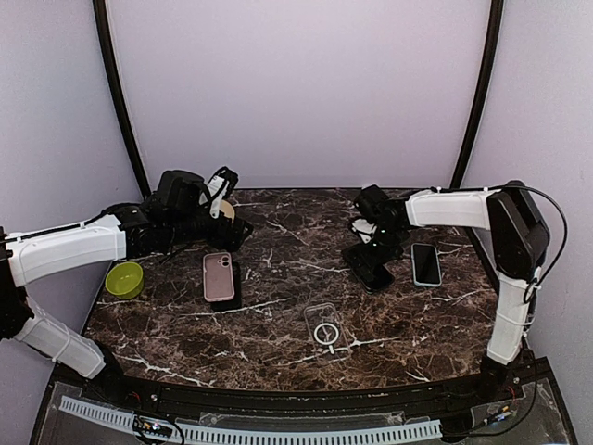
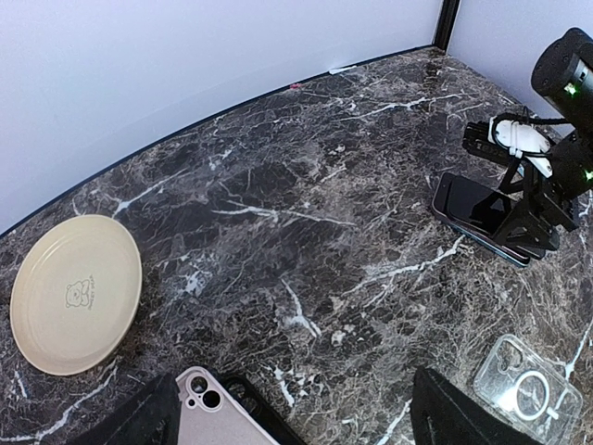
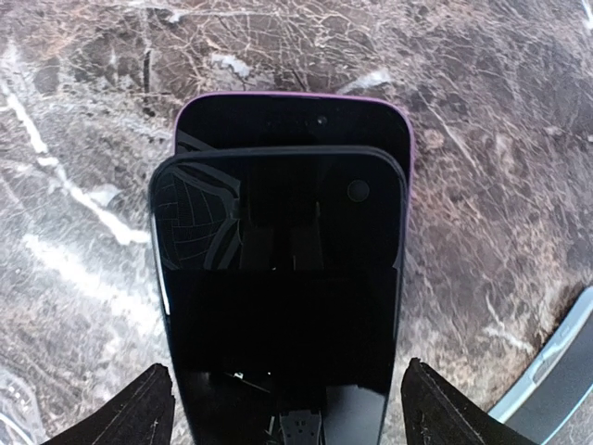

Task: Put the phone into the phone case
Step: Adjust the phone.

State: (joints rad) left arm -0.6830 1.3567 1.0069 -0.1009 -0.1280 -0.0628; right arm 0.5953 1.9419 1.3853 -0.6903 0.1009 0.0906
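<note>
A black phone lies slanted on top of a purple-edged one; the stack sits at the table's right middle. My right gripper is open right above it, a finger close to each long edge of the black phone. In the overhead view that gripper stands over the stack. A clear phone case with a white ring lies empty near the front centre, also in the left wrist view. My left gripper is open with nothing between its fingers, hovering at the left above a pink phone case.
The pink phone case rests on a black case. A teal-edged phone lies right of the stack. A green bowl sits at the left edge and a cream plate at the back left.
</note>
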